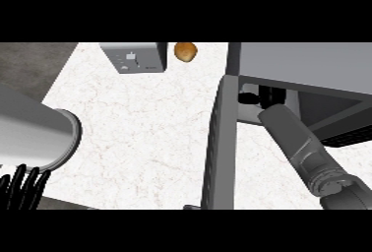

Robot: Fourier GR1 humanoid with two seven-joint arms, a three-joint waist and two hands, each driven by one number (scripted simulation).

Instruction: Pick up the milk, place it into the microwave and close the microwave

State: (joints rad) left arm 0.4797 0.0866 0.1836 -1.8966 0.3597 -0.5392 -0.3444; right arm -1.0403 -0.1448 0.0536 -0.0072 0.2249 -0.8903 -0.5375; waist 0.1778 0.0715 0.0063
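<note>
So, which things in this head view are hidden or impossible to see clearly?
- Milk: not visible; the right forearm reaching into the grey microwave may hide it.
- Right hand: only a dark part shows behind the open microwave door.
- Left hand: cut off by the left edge.
- Grey toaster: top cropped.

white marble-patterned counter top (138,128) | boxy silver metal toaster (135,57): at the counter's far edge, well beyond the left fingers, up and to their right | small golden-brown oval bread roll (186,51): just right of the toaster, apart from it, likewise far from the fingers
</note>
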